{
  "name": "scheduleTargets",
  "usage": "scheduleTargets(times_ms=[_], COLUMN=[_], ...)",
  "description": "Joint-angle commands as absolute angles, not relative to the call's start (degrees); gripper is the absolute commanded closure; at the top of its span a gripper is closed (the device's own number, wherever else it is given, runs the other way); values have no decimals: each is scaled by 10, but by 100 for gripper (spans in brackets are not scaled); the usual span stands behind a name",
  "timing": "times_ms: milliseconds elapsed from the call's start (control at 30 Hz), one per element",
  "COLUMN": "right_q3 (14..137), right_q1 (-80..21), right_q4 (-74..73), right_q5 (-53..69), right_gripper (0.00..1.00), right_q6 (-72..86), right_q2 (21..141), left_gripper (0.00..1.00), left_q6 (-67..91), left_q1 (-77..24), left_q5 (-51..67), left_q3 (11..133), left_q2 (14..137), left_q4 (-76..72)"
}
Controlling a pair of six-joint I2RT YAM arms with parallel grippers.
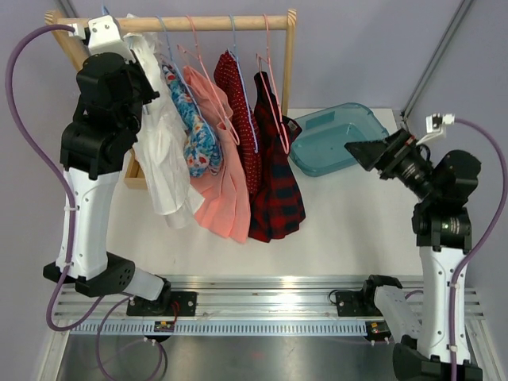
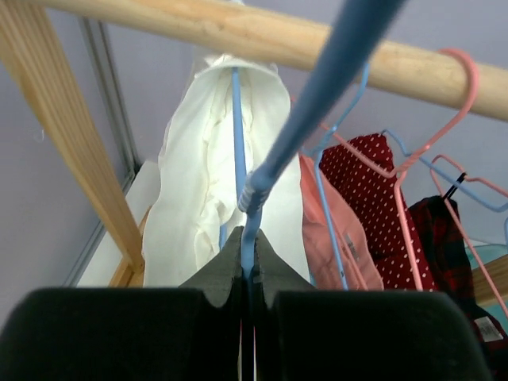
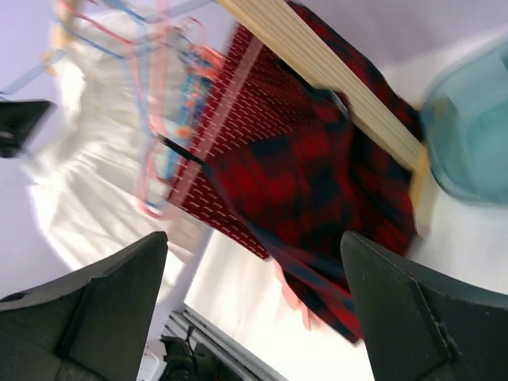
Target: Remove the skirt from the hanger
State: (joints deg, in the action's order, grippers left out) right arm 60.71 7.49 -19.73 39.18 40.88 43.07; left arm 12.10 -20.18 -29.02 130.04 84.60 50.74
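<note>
Pale grey walls are standing behind a white table (image 1: 349, 238), and in the top view a wooden rail (image 1: 206, 24) is carrying a row of hangers at the table's far side, with a teal tub (image 1: 337, 139) sitting just right of it. I'm taking the white skirt (image 1: 163, 159) at the row's left end as my target, since my left arm is reaching up to the rail right above it. The skirt is hanging in loose folds and touching a floral garment (image 1: 198, 135), so room is tight on that side. The right gripper (image 1: 361, 151) is hovering well apart from the clothes, near the tub. In the left wrist view the left gripper (image 2: 244, 258) is pinching its jaws together on the neck of the blue hanger (image 2: 251, 208), below the rail, with the skirt draping off that hanger beyond. I'm judging the cloth light, soft and limp, likelier to slump and snag than to slide off whole. The waistband by the hanger's shoulder is looking like the best hold while the stiff wire is being steadied. In the right wrist view the right fingers are standing wide apart with nothing between them, facing a plaid garment (image 3: 317, 182), and the white skirt is showing blurred at the far left.
</note>
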Motion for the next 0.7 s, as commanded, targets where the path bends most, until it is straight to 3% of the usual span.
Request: scheduleTargets(times_ms=[0, 133, 200, 333, 400, 533, 667], right_q3=[735, 883, 971, 1091, 1100, 1069, 1124], right_q1=[64, -23, -125, -366, -512, -637, -716], right_q4=[-147, -255, -313, -466, -453, -376, -357], right_q5=[473, 414, 359, 88, -37, -90, -126], right_gripper=[1, 1, 2, 7, 8, 6, 5], right_q6=[435, 360, 321, 206, 185, 196, 196], right_q2=[482, 549, 604, 713, 748, 795, 886], left_gripper=[100, 100, 100, 100, 100, 100, 100], left_q6=[128, 172, 194, 225, 227, 242, 247], left_q1=[-215, -236, -241, -268, -279, -304, -327], left_q5=[-355, -399, -405, -417, -430, -464, -488], left_q3=[1268, 1186, 1167, 1146, 1142, 1154, 1146], left_q2=[825, 794, 789, 782, 780, 780, 773], left_q4=[454, 449, 470, 488, 491, 526, 538])
